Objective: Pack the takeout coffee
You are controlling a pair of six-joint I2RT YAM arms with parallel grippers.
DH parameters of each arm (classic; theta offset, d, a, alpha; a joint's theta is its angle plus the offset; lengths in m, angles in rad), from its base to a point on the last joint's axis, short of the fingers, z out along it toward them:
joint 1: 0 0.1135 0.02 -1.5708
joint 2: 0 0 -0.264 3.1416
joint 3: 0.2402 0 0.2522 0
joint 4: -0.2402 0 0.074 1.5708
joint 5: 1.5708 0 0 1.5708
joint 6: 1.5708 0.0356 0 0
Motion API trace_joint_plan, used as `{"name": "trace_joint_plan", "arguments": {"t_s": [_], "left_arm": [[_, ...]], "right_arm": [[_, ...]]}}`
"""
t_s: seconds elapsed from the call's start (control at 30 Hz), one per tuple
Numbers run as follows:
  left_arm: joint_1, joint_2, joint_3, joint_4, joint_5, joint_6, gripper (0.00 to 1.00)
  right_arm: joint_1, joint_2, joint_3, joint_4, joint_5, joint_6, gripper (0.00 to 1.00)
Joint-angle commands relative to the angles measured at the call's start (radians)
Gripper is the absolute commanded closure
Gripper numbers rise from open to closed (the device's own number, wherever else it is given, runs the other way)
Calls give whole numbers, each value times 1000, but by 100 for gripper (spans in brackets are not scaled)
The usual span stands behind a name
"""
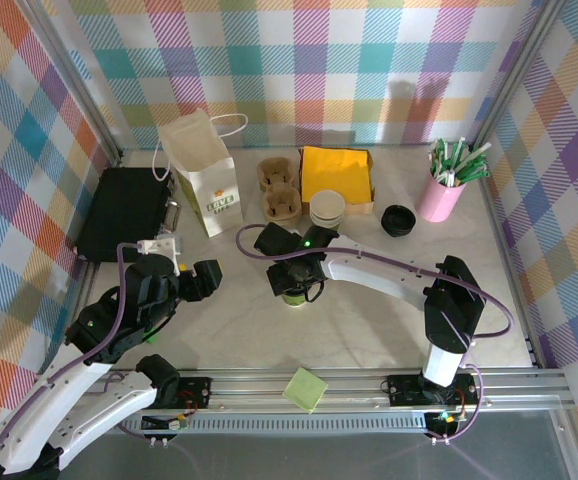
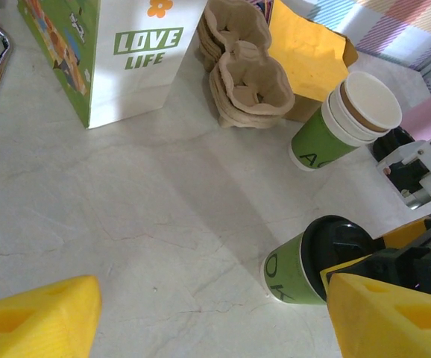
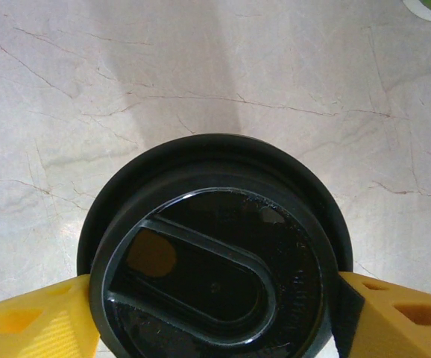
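— Where's your left gripper?
— In front of the paper bag; jaws wide apart, holding nothing.
— And the takeout coffee?
— Upright mid-table, black lid on; your right gripper is closing on that lid's rim.

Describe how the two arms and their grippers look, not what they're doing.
The left arm and right arm both have white link shells joined by black joints, with a purple cable looping along each. The left gripper and right gripper have black bodies. In the wrist views their fingers are yellow plastic with recessed pockets.
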Motion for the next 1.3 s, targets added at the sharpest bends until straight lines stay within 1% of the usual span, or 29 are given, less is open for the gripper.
{"name": "trace_joint_plan", "arguments": {"t_s": [0.0,0.13,0.37,0.53,0.9,1.27], "left_arm": [[8,-3,-11,21,0,0,21],[9,-7,-11,20,1,2,21],[9,-8,-10,19,-2,1,21],[8,-6,-8,20,0,-1,21],[9,-5,-6,20,1,-5,21],[9,0,2,14,3,-8,21]], "right_arm": [[8,34,19,-45,-6,-24,25],[8,27,16,-45,4,-40,27],[1,7,15,-57,47,-78,27],[-34,-27,-11,-59,60,-96,27],[-193,-184,-160,-19,53,-138,27],[-407,-308,-278,39,28,-209,27]]}}
